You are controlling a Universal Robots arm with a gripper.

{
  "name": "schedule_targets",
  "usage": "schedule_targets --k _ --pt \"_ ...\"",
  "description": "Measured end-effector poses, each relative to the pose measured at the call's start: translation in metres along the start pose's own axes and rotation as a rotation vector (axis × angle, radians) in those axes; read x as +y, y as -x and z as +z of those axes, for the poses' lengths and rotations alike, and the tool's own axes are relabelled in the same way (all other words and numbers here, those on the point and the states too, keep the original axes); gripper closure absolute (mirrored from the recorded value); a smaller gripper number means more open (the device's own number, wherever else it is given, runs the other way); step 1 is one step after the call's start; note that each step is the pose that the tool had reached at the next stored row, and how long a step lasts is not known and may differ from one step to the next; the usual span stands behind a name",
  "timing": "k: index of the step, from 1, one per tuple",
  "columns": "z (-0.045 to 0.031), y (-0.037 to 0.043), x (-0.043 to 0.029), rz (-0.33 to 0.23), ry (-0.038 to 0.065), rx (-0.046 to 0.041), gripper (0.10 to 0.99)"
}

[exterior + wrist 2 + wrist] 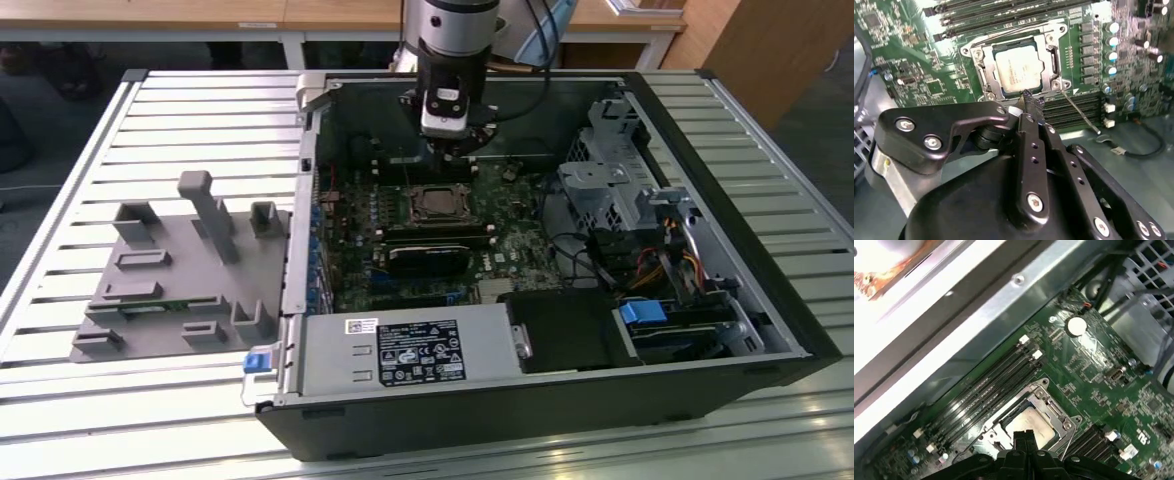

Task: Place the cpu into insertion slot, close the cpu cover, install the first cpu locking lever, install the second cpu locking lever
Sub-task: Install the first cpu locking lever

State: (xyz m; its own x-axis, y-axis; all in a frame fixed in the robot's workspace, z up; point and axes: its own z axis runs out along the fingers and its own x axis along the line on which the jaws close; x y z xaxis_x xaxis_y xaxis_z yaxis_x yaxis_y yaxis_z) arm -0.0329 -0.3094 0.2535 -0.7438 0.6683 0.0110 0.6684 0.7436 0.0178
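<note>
Inside the open computer case (pixel 787 300) on the slatted desk (pixel 200 110), the arm hangs low over the green motherboard (pixel 521 240). The gripper (pixel 1030 100) sits just beside one edge of the insertion slot (pixel 990 75), with its dark fingers (pixel 1026 125) pressed together and nothing held between them. I cannot tell whether the tips touch the board or the socket frame.

The cpu (pixel 1019 67) lies flat in the slot, pale metal top upward. The cpu cover (pixel 979 60) looks folded down around it, so its silver frame borders the chip on all sides. From where I stand, the placing and the cover look done, and the work in hand is the locking levers.

One thin wire lever (pixel 1081 114) slants away from the socket corner across the memory slots (pixel 1079 105), near the fingertips. It looks unlatched. In the first wrist view the same rod (pixel 1068 446) stands beside the socket. The other lever I cannot make out well enough to judge.

Seating that loose lever would, I think, call for the closed fingers to bear on the wire, press it down, and steer it sideways under its catch. The rod is slim and springy and could easily slip off a narrow tip.
</note>
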Motion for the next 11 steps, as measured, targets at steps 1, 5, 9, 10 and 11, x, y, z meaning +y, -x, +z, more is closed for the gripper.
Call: schedule_targets --k 1,5,9,10,11 --pt "0.0002 0.0 0.0 -0.018 0.0 0.0002 0.98" --pt "0.0007 0.0 0.0 -0.092 0.0 0.0006 0.98" --pt "0.0012 0.0 0.0 -0.164 0.0 0.0008 0.98" --pt "0.0013 0.0 0.0 -0.182 0.0 0.0011 0.98" --pt "0.0014 0.0 0.0 -0.2 0.0 0.0014 0.98"
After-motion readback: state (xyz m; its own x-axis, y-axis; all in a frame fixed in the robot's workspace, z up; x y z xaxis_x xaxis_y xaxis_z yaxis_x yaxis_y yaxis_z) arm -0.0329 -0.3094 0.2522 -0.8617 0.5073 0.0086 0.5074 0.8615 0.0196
